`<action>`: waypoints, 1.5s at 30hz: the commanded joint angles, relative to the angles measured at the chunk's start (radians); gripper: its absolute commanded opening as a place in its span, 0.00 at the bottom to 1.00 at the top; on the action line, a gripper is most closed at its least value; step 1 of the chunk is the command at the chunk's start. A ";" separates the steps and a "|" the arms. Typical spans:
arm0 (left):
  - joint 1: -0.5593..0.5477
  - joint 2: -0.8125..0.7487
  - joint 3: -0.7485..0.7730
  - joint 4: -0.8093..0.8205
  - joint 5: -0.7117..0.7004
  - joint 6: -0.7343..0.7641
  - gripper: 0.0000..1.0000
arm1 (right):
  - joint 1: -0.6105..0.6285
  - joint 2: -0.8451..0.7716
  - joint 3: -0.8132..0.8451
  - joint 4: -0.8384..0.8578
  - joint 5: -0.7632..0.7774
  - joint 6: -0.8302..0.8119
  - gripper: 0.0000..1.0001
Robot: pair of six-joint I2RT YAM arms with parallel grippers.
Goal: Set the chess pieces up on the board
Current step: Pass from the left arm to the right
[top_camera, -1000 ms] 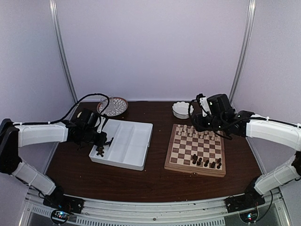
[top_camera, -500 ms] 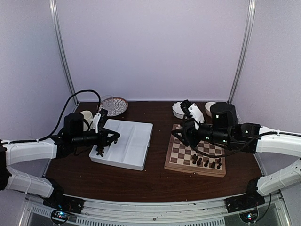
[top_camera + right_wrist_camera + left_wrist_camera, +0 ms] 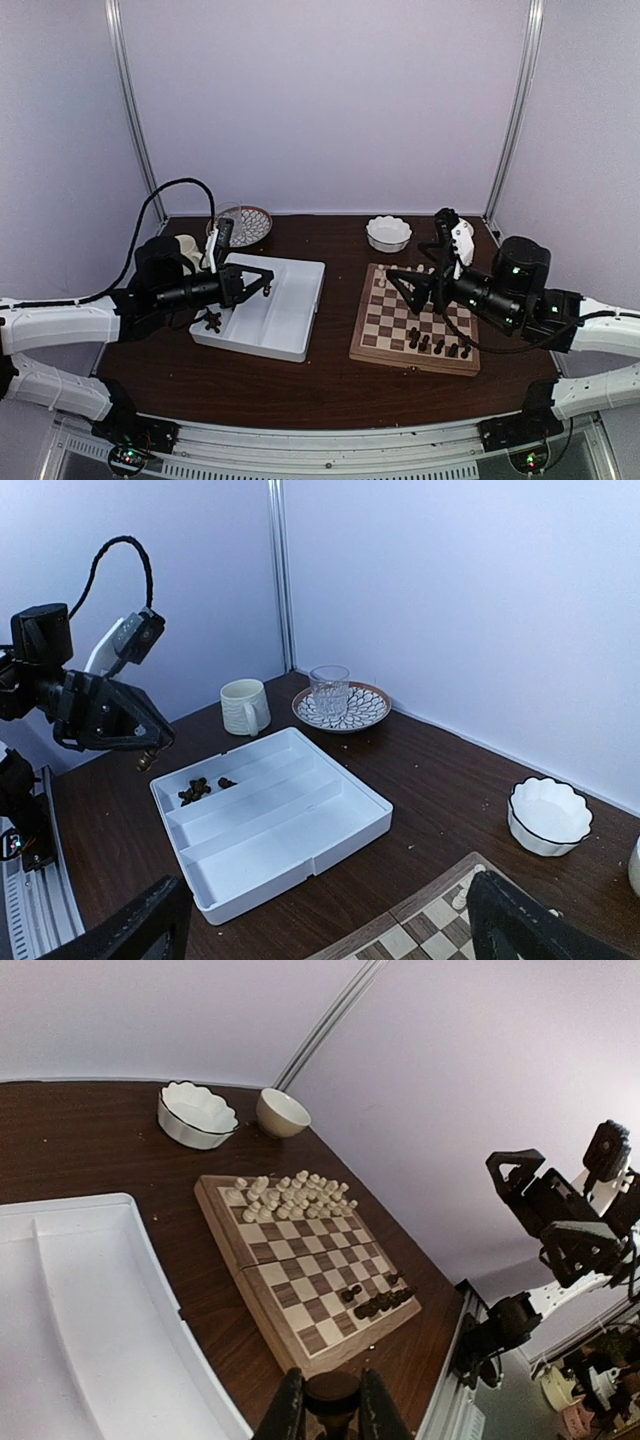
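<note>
My left gripper (image 3: pixel 332 1412) is shut on a dark brown chess piece (image 3: pixel 332 1390). It hangs above the white tray (image 3: pixel 285 340), pointing toward the board (image 3: pixel 362 340). More dark chess pieces (image 3: pixel 212 320) lie in the tray's left compartment and show again as dark chess pieces (image 3: pixel 200 789) in the right wrist view. Several dark chess pieces (image 3: pixel 438 345) stand along the board's near edge. Pale chessmen (image 3: pixel 290 1195) fill its far rows. My right gripper (image 3: pixel 407 287) hovers over the board's far left part, open and empty.
A white scalloped bowl (image 3: pixel 388 233) sits behind the board, with a cream cup (image 3: pixel 282 1112) beside it. A patterned plate (image 3: pixel 245 228) carrying a glass and a ribbed mug (image 3: pixel 244 706) stand behind the tray. The table's near rail runs along the front.
My left gripper has lifted off the tray's pile with a dark piece and swung right. My right gripper has opened wide, and its arm has drawn back toward the right.
</note>
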 commanded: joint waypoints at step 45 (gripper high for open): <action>-0.414 0.572 0.258 0.645 -0.421 -0.495 0.06 | 0.349 0.416 0.072 0.278 0.551 -0.388 0.56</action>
